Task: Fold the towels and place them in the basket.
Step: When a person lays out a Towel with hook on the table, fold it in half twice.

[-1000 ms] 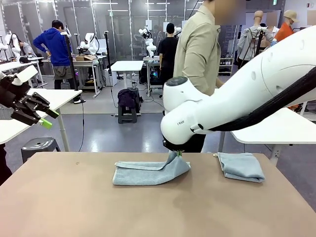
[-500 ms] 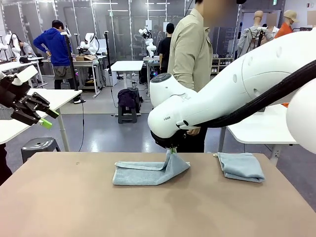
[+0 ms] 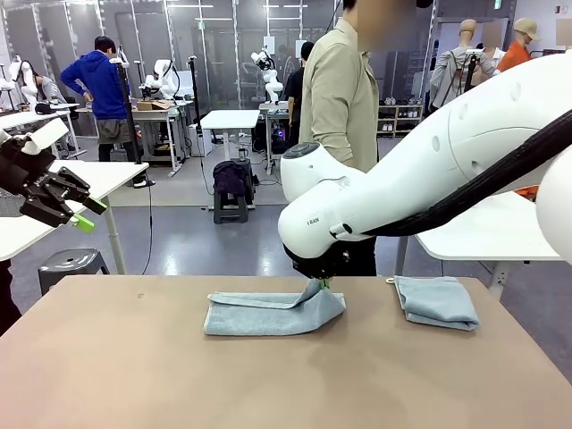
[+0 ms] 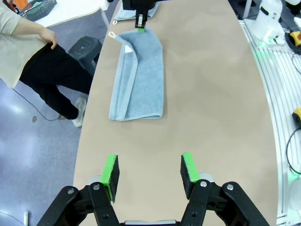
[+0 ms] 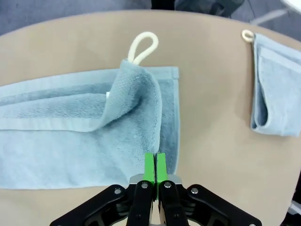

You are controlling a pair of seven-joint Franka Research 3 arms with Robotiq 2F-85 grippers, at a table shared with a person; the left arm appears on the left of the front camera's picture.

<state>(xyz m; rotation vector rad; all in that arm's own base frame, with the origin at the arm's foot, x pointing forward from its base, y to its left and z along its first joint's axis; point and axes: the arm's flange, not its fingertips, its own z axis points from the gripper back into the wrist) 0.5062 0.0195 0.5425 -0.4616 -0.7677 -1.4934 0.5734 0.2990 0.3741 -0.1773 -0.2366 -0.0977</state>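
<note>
Right claw is pinched shut on the right end of the towel, holding that end raised off the table. Left claw hangs open, well off left. I see a second towel folded at the right, near the far edge.

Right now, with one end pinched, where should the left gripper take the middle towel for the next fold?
Likely its free short end, on the robot's left, from above. The middle towel lies flat, lengthwise across the table, stacked layers ending there; the right gripper pinches the opposite end lifted, and the open left gripper is on that side.
</note>
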